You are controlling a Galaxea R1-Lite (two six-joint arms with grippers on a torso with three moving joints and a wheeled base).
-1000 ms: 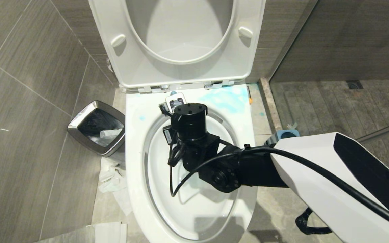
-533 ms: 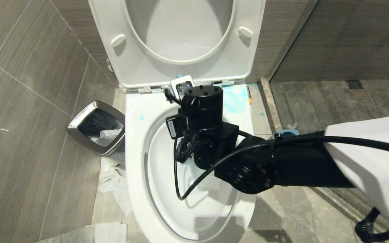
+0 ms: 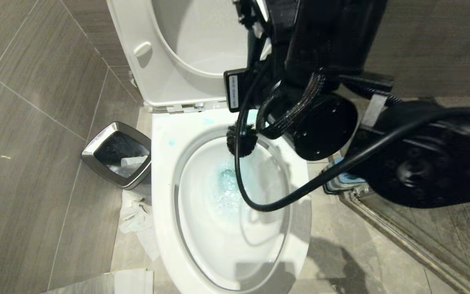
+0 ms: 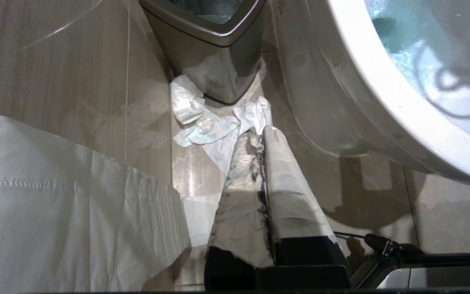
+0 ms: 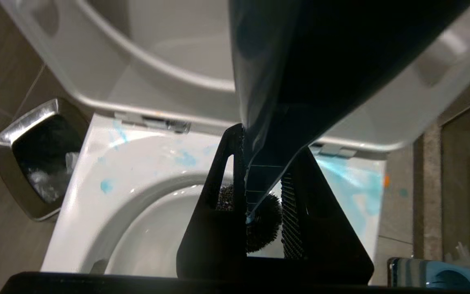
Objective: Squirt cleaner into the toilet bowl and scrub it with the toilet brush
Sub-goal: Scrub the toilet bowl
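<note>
Toilet bowl (image 3: 165, 163) noted with seat and lid raised; blue foamy liquid is pooled at its bottom and blue smears are seen on the back rim.

Since a second ago the right arm has been swung up from low inside the bowl, and the brush head is now exposed at the back edge of the bowl, above the water. Scrubbing is judged paused or finished; a return to the brush base (image 5: 435, 277) on the floor beside the toilet seems likely.

Toilet brush (image 3: 241, 141): dark handle, round black bristle head, clamped in the right end effector (image 5: 264, 196).

Left end effector (image 4: 261, 134) clenched on nothing, parked short of the bin (image 3: 116, 153).
</note>
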